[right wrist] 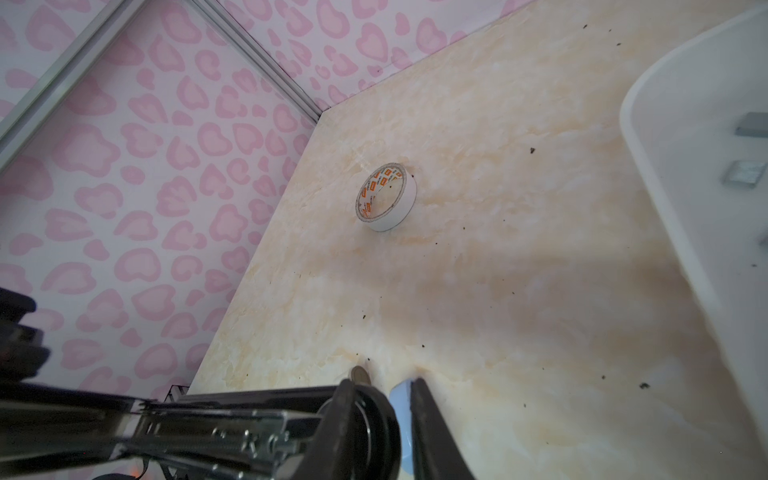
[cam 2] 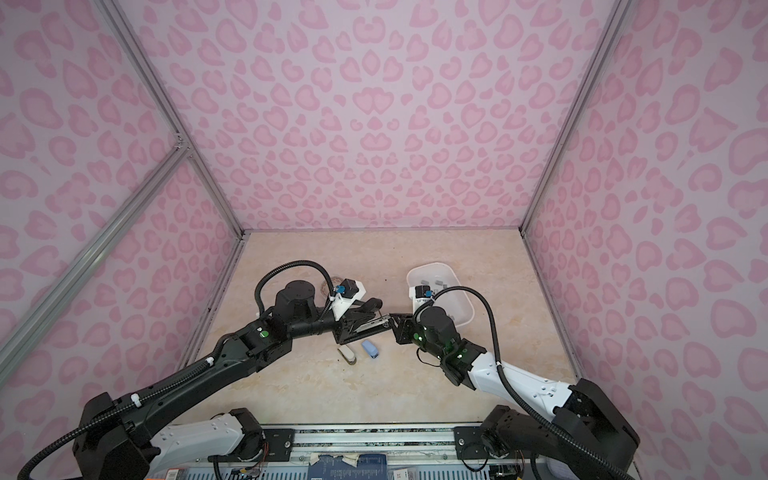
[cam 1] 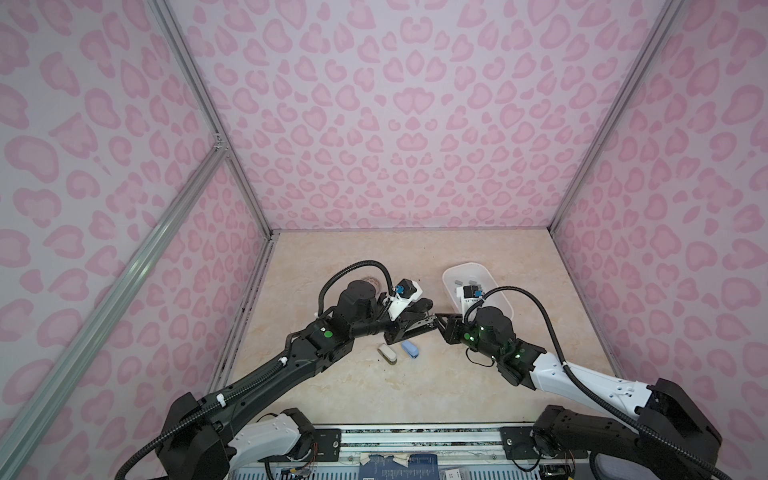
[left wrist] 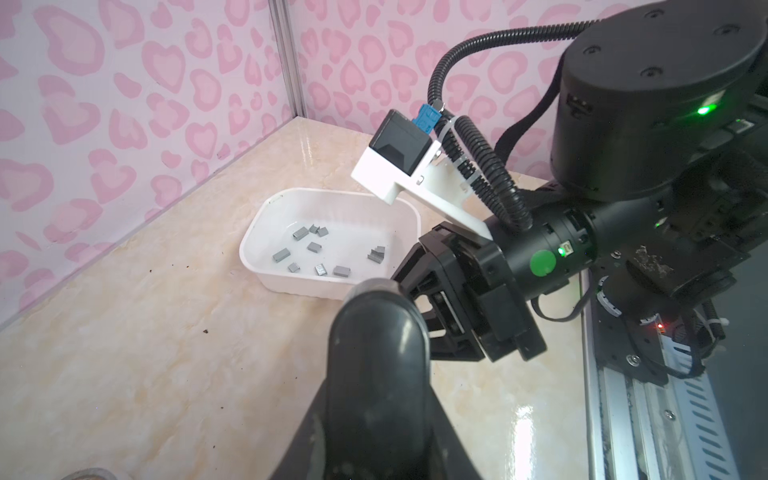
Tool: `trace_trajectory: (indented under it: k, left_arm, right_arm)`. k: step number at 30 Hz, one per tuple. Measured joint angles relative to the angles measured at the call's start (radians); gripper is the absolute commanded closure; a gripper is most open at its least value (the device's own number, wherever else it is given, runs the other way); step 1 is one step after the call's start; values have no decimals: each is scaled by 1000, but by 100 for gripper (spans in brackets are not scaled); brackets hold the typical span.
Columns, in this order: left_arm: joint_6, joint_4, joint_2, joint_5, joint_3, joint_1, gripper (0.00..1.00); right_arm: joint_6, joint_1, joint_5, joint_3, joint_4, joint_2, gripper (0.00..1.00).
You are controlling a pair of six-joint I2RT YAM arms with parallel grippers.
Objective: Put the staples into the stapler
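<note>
Top views both show the left gripper (cam 1: 395, 330) clamped on the opened black stapler (cam 1: 420, 322), the right gripper (cam 1: 441, 323) at its tip, its grip impossible to tell, and the staples (cam 1: 459, 281) lying in the white tray (cam 1: 478, 270).

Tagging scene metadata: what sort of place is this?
Most likely a purpose-built robot test booth, not a real office: pink heart-print walls on aluminium framing, a marble-look tabletop, a left arm and right arm on a front rail, plus a black stapler and white tray of staples.
</note>
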Motion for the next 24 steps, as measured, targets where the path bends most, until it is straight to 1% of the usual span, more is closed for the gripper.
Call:
trace_trajectory:
  k: [1, 4, 9, 11, 13, 15, 16, 17, 20, 21, 24]
  left_arm:
    - [0, 3, -4, 0, -4, 0, 96]
    - [0, 17, -13, 2, -16, 0, 96]
    - [4, 46, -12, 3, -27, 0, 96]
    - [14, 49, -8, -2, -30, 0, 96]
    - [29, 54, -4, -2, -31, 1, 96]
    - [37, 62, -3, -2, -36, 2, 96]
    - [45, 68, -3, -1, -40, 2, 96]
    - [51, 69, -3, 0, -43, 2, 96]
    - [65, 68, 3, 10, -45, 2, 96]
    - [72, 68, 3, 14, -46, 2, 96]
    - [86, 69, 3, 35, -52, 2, 96]
  right_arm:
    - [4, 0, 4, -2, -1, -3, 68]
    - [-8, 0, 26, -3, -18, -29, 60]
    - [-81, 0, 91, -27, -50, -128, 51]
    - [-132, 0, 122, -38, -57, -181, 51]
    - [-177, 0, 151, -28, -85, -216, 57]
    - [-216, 0, 175, -1, -129, -240, 55]
    - [-247, -1, 186, 11, -136, -254, 52]
    - [-279, -1, 187, 17, -135, -267, 44]
    - [-393, -1, 148, 34, -156, -288, 43]
    - [-435, -1, 121, 45, -171, -289, 44]
    - [-581, -1, 8, 109, -220, -283, 49]
